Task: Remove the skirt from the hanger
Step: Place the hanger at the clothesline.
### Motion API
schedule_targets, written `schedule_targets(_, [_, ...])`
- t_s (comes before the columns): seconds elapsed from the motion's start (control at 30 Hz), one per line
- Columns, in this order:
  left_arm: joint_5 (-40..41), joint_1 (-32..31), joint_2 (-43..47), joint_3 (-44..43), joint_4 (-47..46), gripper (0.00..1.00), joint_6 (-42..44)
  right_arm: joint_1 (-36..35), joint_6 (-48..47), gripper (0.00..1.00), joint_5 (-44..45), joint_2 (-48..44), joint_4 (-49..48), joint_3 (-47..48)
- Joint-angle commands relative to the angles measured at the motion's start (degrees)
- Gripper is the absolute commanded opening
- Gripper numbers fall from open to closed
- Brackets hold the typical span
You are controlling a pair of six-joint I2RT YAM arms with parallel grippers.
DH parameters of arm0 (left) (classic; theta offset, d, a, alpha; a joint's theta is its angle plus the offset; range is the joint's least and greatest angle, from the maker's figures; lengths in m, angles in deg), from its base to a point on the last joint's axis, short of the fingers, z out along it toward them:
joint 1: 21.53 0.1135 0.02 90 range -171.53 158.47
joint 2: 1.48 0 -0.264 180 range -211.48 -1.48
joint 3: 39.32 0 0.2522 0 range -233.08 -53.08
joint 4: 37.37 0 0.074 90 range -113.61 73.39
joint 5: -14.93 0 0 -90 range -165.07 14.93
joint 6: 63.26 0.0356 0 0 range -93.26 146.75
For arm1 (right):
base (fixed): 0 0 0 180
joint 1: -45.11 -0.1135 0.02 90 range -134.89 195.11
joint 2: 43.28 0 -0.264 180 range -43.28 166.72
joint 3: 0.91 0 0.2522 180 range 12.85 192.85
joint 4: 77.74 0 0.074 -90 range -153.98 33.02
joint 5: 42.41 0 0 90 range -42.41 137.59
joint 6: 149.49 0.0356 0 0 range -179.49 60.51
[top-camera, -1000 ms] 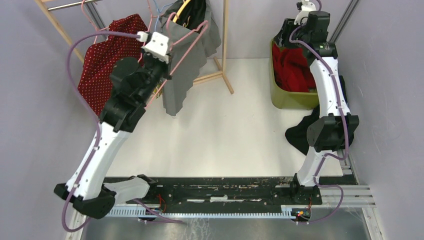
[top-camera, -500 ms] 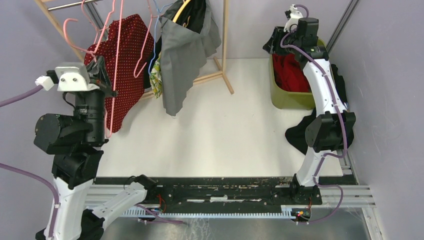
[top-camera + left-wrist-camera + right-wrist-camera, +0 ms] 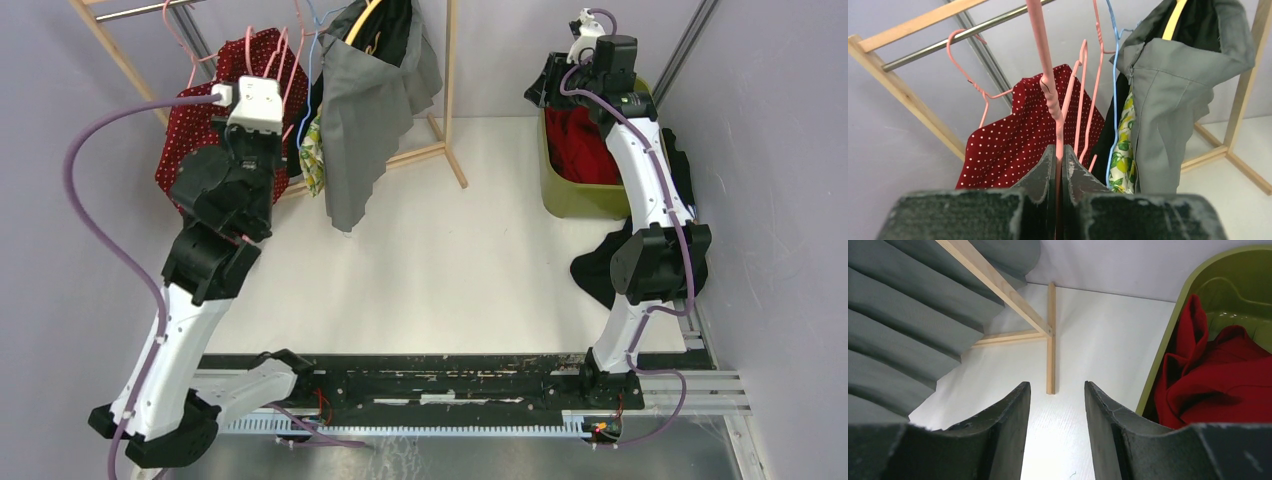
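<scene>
Grey pleated cloth, the skirt (image 3: 365, 120), hangs at the wooden rack (image 3: 455, 150) in the top view, beside a red dotted garment (image 3: 180, 160); the left arm (image 3: 215, 200) reaches up to that rack, and the right arm (image 3: 650, 190) stands over the green bin (image 3: 590, 200); the bin holds a crumpled red garment (image 3: 580, 135), while a black cloth (image 3: 598, 272) lies at the right edge of the bench (image 3: 450, 260).

From the left wrist, the left claw (image 3: 1058, 155) is clenched on the twisted neck of a pink hanger (image 3: 1052, 95); what hangs below the fingers is hidden; the skirt sits to the right under a yellow hanger (image 3: 1173, 15), below the metal rail (image 3: 963, 35).

From the right wrist, the right claw (image 3: 1055, 390) is released and holds nothing; the pleats lie to its left, the bin to its right.

By the look of it the skirt is not yet off; lifting it free and laying it down remain.
</scene>
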Motion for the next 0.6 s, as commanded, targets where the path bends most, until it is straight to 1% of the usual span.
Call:
schedule_targets(0.0, [1.45, 1.32, -2.53, -3.15, -1.63, 0.03, 3.80, -0.32, 0.87, 0.50, -1.14, -0.44, -3.06, 2.88])
schedule_targets(0.07, [-1.29, 4.19, -4.44, -4.93, -1.03, 0.03, 2.33, -0.34, 0.99, 0.49, -1.33, -0.09, -3.10, 3.03])
schedule_targets(0.17, [-10.00, 12.58, -7.30, -8.16, 0.60, 0.03, -1.61, -0.30, 1.09, 0.49, -1.55, 0.31, -3.19, 3.13])
schedule_targets(0.23, [-13.78, 16.13, -9.12, -9.55, 0.48, 0.03, -2.70, -0.31, 0.99, 0.49, -1.68, 0.55, -3.26, 3.13])
schedule_targets(0.4, [-19.85, 19.24, -13.86, -12.27, -1.17, 0.03, -3.18, -0.29, 1.26, 0.48, -1.69, 1.09, -3.41, 3.13])
schedule_targets(0.57, [-25.67, 22.22, -18.59, -13.56, -4.85, 0.03, -6.21, -0.31, 1.58, 0.48, -1.80, 1.84, -3.46, 3.79])
